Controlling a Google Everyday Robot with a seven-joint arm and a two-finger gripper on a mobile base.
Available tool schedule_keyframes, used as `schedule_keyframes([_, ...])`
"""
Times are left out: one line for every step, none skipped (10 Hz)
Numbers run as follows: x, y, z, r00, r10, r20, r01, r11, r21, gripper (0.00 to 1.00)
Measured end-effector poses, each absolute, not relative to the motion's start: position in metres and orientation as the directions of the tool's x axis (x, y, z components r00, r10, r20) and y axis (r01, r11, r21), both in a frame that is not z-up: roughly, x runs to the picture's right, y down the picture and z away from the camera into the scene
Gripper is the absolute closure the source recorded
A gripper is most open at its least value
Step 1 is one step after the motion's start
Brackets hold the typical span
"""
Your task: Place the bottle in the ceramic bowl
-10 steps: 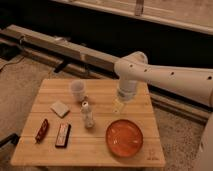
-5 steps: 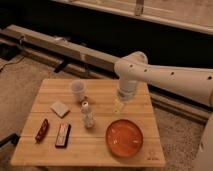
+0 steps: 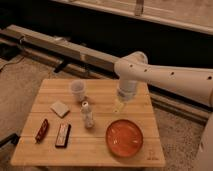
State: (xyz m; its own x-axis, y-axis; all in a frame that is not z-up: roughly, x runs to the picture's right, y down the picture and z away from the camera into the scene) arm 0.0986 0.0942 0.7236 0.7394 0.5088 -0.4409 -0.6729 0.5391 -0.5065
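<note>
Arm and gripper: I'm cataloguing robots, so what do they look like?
The arm is white, with thick rounded tubular segments and small dark dots by the bulbous joint. It tapers to a pale grey wrist cylinder. The gripper, above the far side of the wooden table, looks pale yellowish.

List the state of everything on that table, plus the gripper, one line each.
bottle: upright on the table, not held
ceramic bowl: right way up, empty
white cup: upright, mouth up
tan square: lying flat
red-brown packet: lying flat
dark bar: lying flat
gripper: open, holding nothing, above the table to the right of the bottle
</note>
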Motion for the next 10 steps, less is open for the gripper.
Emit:
schedule_keyframes([0.099, 0.094, 0.724, 0.739, 0.509, -0.441, -0.673, 0.539, -0.507, 0.2])
schedule_keyframes([0.099, 0.094, 0.724, 0.739, 0.509, -0.441, -0.673, 0.539, -0.507, 0.2])
schedule_keyframes([0.099, 0.094, 0.724, 0.739, 0.509, -0.441, -0.673, 0.539, -0.507, 0.2])
schedule_keyframes([0.099, 0.094, 0.724, 0.74, 0.509, -0.441, -0.673, 0.539, -0.506, 0.2])
schedule_keyframes([0.099, 0.095, 0.724, 0.741, 0.506, -0.442, -0.672, 0.541, -0.506, 0.2])
schedule_keyframes([0.1, 0.097, 0.723, 0.745, 0.497, -0.445, -0.667, 0.547, -0.506, 0.2])
schedule_keyframes([0.096, 0.103, 0.721, 0.76, 0.476, -0.442, -0.65, 0.561, -0.513, 0.2])
schedule_keyframes([0.084, 0.114, 0.717, 0.785, 0.444, -0.433, -0.62, 0.58, -0.529, 0.2])
schedule_keyframes([0.068, 0.127, 0.712, 0.803, 0.421, -0.423, -0.596, 0.59, -0.544, 0.2])
schedule_keyframes([0.055, 0.138, 0.708, 0.814, 0.403, -0.419, -0.581, 0.594, -0.557, 0.2])
